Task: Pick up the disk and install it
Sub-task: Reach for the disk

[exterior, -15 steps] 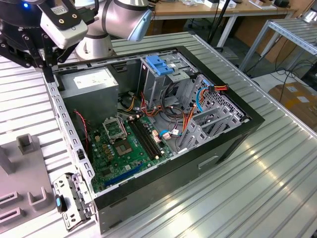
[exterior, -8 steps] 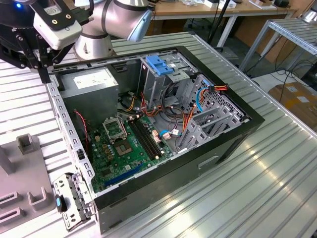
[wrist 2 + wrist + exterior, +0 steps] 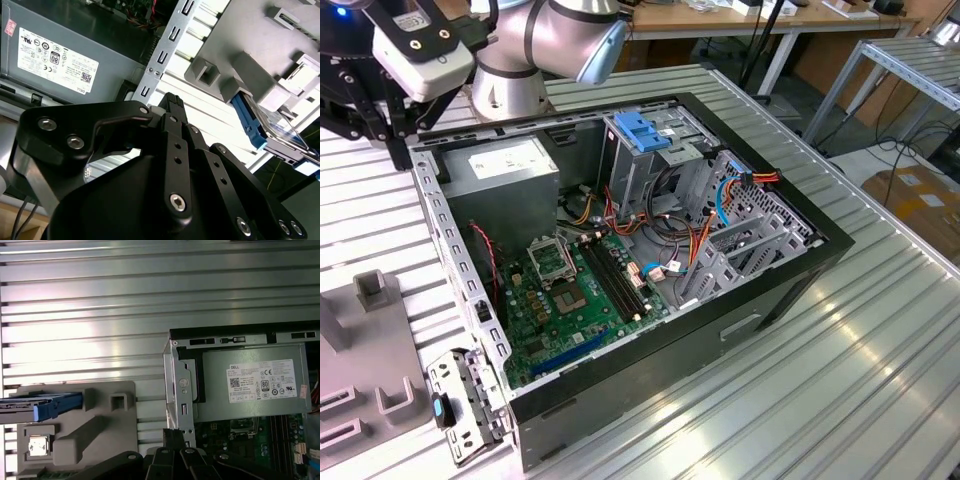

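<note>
Blue-railed disk (image 3: 270, 131) in grey holder (image 3: 250, 67), end effector (image 3: 170, 102) pressed together, computer case (image 3: 620, 390) alongside

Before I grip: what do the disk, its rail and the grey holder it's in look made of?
Disk: silvery body with a glossy top that catches the light, so probably metal. The label looks like paper or film.
Rail: bright blue with a dull, moulded look, so probably plastic.
Holder: even grey, matte and blocky, so likely plastic, though painted metal can't be ruled out.
</note>
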